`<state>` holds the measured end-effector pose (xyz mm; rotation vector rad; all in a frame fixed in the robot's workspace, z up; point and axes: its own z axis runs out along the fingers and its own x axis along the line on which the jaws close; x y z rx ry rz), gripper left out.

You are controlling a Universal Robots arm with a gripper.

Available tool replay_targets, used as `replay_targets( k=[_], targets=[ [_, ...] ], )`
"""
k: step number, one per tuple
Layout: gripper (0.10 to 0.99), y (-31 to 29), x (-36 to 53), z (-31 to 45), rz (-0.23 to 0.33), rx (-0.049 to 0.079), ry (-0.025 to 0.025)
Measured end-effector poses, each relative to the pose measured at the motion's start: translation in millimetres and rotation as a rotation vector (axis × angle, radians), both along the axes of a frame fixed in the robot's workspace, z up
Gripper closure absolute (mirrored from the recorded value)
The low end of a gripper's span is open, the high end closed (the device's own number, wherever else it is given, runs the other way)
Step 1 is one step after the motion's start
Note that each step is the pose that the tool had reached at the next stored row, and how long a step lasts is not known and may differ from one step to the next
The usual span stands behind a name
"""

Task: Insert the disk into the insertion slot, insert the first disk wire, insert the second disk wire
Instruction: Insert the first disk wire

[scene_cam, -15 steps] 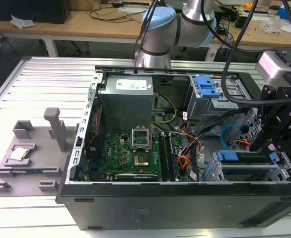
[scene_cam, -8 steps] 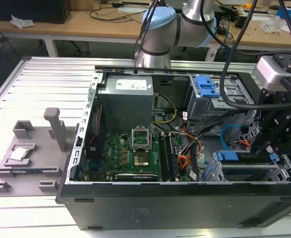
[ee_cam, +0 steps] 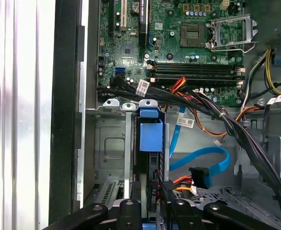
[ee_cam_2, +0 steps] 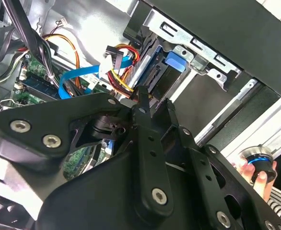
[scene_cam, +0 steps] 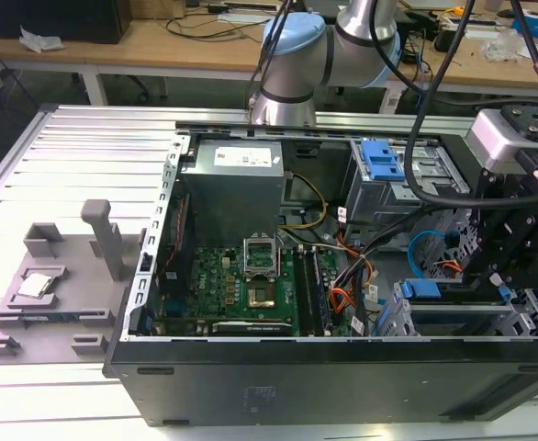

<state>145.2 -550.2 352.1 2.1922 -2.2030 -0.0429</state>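
An open computer case (scene_cam: pixel 251 386) is lying on its side on a ribbed metal table (scene_cam: pixel 85 147), and the robot arm (scene_cam: pixel 329 46) is reaching over it from the far side toward the exterior view's right. The green circuit board (scene_cam: pixel 241 285) is filling the middle of the case floor. At the corner nearest the arm's tool, the insertion slot (ee_cam: pixel 111 153) is sitting as a low bay of grey sheet metal, and the disk (ee_cam: pixel 151 136) in its blue carrier is already resting inside it. The gripper (ee_cam_2: pixel 143 101) is hovering just over the disk's connector end; it is partly open. The second disk wire (ee_cam: pixel 203 159) is looping beside the disk with its dark plug lying loose on the perforated metal. The first disk wire (ee_cam: pixel 180 180) is running up to the disk's end, and its plug seems to be touching the drive, though the gripper is partly hiding it. In the second wrist view, a person's hand (ee_cam_2: pixel 250 171) is holding a small round knob (ee_cam_2: pixel 258 161) outside the case.
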Motion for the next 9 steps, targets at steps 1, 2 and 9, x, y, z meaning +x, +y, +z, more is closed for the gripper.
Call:
replay_targets(
  k=[1,2,9],
  targets=[
    [0.784,0.0,0.0,-0.1,0.000,0.000,0.0000],
    [0.867,0.0,0.0,-0.1,0.000,0.000,0.0000],
    [0.922,1.3,1.6,-0.8,0.000,0.001,0.0000]
  ],
)
